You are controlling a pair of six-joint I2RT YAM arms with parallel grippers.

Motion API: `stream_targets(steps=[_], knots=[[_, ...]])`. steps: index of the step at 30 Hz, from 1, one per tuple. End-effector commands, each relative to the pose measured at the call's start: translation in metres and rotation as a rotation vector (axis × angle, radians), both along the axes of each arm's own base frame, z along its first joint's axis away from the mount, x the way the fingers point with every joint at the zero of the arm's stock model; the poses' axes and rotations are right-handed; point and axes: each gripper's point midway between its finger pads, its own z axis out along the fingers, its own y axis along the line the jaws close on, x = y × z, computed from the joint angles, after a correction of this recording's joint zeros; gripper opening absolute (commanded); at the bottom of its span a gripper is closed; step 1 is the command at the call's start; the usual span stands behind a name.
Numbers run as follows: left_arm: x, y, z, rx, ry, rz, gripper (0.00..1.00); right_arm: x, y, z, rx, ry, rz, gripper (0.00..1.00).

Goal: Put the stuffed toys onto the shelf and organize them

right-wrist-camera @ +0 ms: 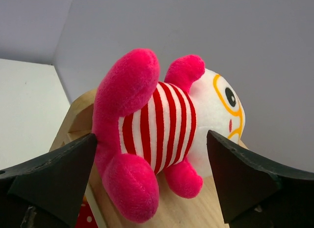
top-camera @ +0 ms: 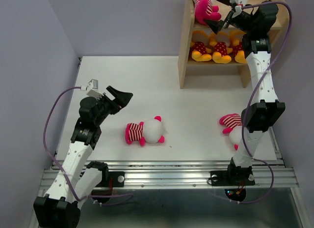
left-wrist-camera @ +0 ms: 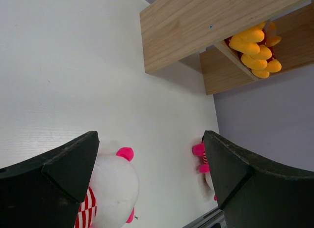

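The shelf point(top-camera: 185, 41) is pale natural wood. The top doll point(right-wrist-camera: 162, 134) has a white head, hot-pink limbs, a red-and-white striped body and a black eye ringed in yellow. The three lower dolls point(top-camera: 221, 49) are yellow-orange in red with white dots. The middle doll point(top-camera: 144, 131) and the right doll point(top-camera: 230, 121), on the white counter point(top-camera: 147, 80), share that white, pink and striped pattern. The left fingers point(left-wrist-camera: 59, 179) and right fingers point(right-wrist-camera: 54, 174) are black.

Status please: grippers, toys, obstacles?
Left gripper open over table. Right gripper open at striped toy on shelf top. Two toys on table, one beside right arm.
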Motion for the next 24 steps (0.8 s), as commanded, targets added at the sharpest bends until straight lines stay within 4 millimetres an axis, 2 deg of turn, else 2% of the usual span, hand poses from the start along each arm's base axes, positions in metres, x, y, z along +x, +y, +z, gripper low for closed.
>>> stream_targets(steps=[1,2,11,16,17,18,20,23,24], knots=[[0.001,-0.001,0.007,0.005,-0.041,-0.014,0.99,-0.025,-0.005,0.037,0.027,-0.096,-0.010,1.00],[0.000,-0.002,0.007,0.006,-0.040,-0.019,0.99,-0.031,-0.005,0.044,0.029,-0.120,-0.008,1.00],[0.000,-0.004,-0.002,0.043,-0.023,-0.046,0.99,-0.065,-0.001,0.069,0.044,-0.144,0.025,1.00],[-0.001,-0.011,-0.002,0.073,-0.033,-0.110,0.96,-0.100,0.005,0.073,0.026,-0.137,0.071,1.00],[-0.002,-0.014,-0.001,0.078,-0.036,-0.134,0.95,-0.109,0.008,0.072,0.012,-0.133,0.098,1.00],[-0.004,-0.020,0.002,0.084,-0.046,-0.177,0.93,-0.110,0.010,0.061,0.000,-0.103,0.109,1.00],[-0.005,-0.026,0.002,0.096,-0.044,-0.218,0.90,-0.130,0.012,0.064,-0.023,-0.098,0.128,1.00],[-0.005,-0.036,-0.010,0.144,0.029,-0.258,0.86,-0.148,0.014,0.045,-0.052,0.003,0.153,1.00],[-0.006,-0.043,-0.020,0.172,0.092,-0.272,0.84,-0.151,0.014,0.029,-0.058,0.085,0.153,1.00]])
